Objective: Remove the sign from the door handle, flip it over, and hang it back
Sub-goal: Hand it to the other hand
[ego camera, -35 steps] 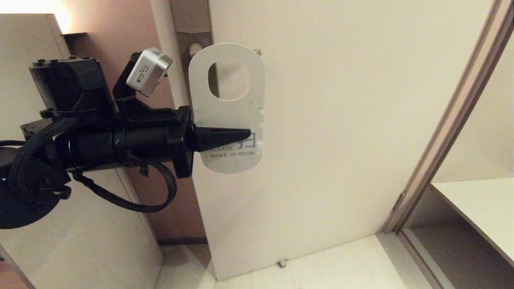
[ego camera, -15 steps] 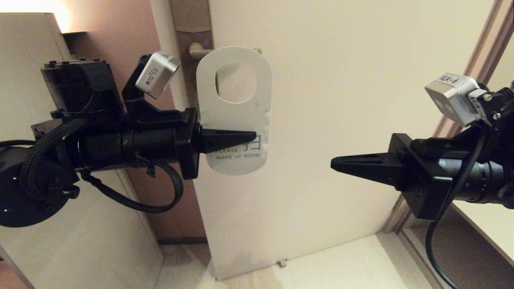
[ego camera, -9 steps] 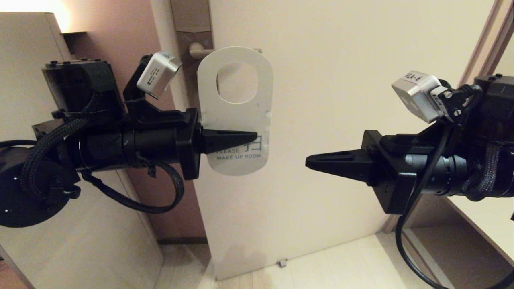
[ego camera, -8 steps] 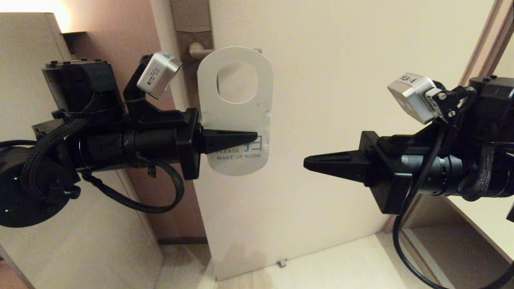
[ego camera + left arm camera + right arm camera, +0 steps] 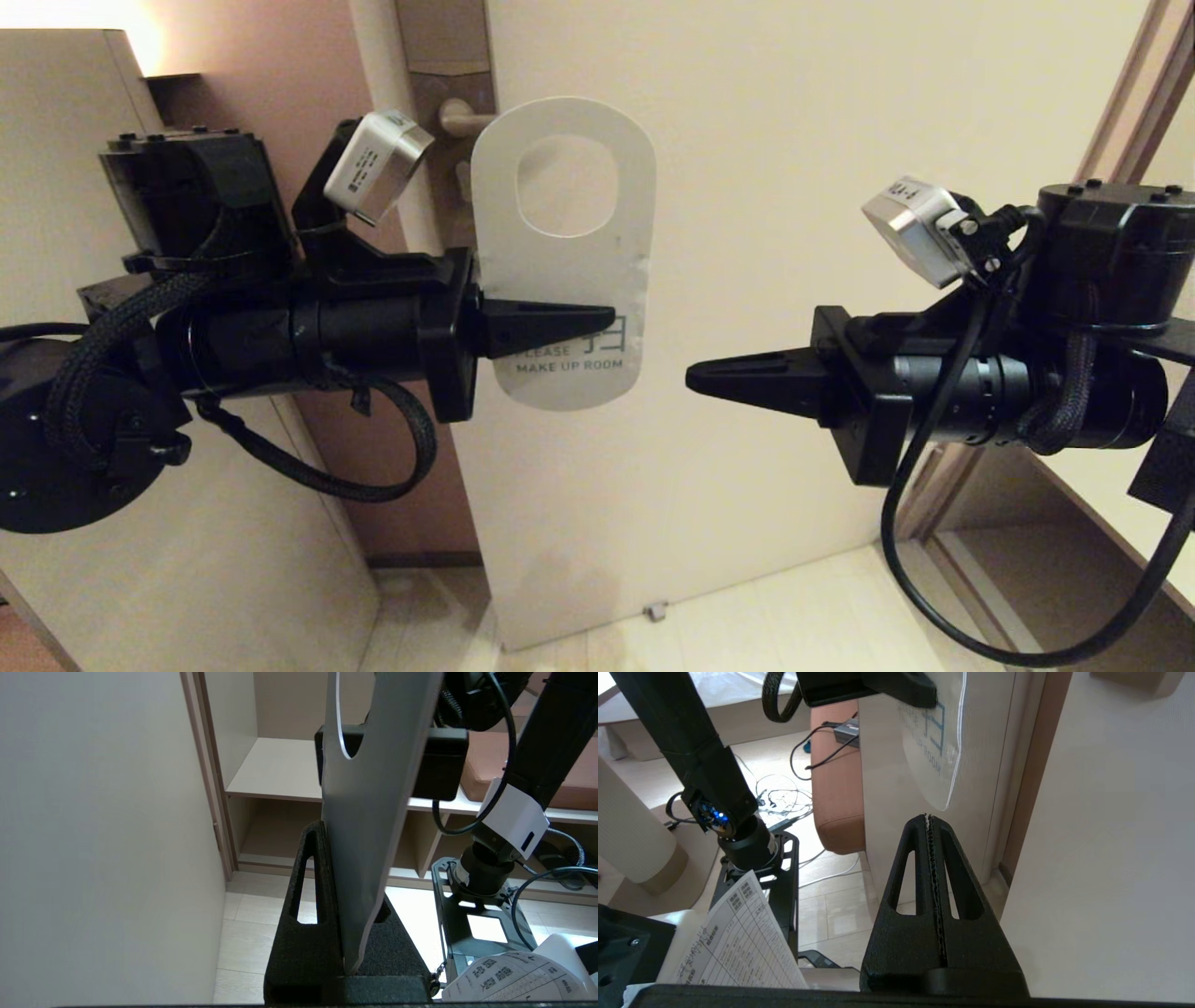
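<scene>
The sign (image 5: pixel 560 271) is a white card with an oval hole, and its "PLEASE MAKE UP ROOM" side faces me in the head view. My left gripper (image 5: pixel 605 327) reaches in from the left and is shut on its lower half; in the left wrist view the sign (image 5: pixel 373 812) stands edge-on between the black fingers (image 5: pixel 313 877). Only the left stub of the door handle (image 5: pixel 460 119) shows beside the sign's top; nothing passes through the hole. My right gripper (image 5: pixel 693 376) is shut and empty, pointing at the sign's right edge from a short way off, level with the sign's lower part.
The pale door (image 5: pixel 794 187) stands close behind the sign. A door frame (image 5: pixel 1116 131) and a shelf lie at the right, a cabinet (image 5: pixel 65 187) at the left. In the right wrist view there are cables (image 5: pixel 784 798) on the floor and a brown cushion (image 5: pixel 836 788).
My right arm has come in from the right, its tip now near the sign's edge. My left gripper has shifted the sign slightly right.
</scene>
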`<state>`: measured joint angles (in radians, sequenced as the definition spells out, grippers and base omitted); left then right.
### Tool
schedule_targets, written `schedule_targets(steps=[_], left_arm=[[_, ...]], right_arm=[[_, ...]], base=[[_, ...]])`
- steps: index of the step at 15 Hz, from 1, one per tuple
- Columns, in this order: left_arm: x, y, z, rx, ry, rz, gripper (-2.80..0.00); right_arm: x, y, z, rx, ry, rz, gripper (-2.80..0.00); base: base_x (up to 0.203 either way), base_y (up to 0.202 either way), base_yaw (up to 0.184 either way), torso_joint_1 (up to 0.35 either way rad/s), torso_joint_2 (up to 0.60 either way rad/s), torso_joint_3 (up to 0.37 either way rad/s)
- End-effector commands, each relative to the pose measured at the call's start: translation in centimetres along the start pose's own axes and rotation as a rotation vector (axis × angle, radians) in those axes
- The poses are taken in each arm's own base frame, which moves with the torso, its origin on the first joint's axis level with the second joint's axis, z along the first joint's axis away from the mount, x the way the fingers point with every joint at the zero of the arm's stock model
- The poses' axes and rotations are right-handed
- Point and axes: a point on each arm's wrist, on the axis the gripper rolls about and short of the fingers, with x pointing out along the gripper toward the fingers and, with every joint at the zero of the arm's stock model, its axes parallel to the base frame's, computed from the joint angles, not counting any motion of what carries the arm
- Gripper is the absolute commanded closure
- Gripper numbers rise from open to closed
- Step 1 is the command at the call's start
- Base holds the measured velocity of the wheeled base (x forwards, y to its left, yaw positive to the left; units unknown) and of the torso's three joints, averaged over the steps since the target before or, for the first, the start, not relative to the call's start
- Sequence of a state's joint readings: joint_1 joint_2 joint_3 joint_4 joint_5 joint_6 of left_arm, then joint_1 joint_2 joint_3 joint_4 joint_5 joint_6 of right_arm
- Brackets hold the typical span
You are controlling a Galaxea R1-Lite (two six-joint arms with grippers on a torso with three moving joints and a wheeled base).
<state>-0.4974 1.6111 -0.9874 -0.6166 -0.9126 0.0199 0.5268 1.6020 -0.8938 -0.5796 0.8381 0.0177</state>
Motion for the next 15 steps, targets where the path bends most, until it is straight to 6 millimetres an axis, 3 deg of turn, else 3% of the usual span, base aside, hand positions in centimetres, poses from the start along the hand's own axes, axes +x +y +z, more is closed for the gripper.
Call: schedule_targets(steps=[1, 15], left_arm=[[0.03, -0.08, 0.06, 0.004, -0.003, -0.007, 0.00], [-0.10, -0.19, 0.12, 0.005, -0.004, -0.007, 0.00]], right_arm=[[0.18, -0.09, -0.09, 0.002, 0.002, 0.007, 0.00], [1.04, -0.70, -0.48, 0.014, 0.014, 0.015, 0.00]], base=[[0.000, 0.000, 0.000, 0.000, 0.00, 0.000], [0.000, 0.000, 0.000, 0.000, 0.00, 0.000]])
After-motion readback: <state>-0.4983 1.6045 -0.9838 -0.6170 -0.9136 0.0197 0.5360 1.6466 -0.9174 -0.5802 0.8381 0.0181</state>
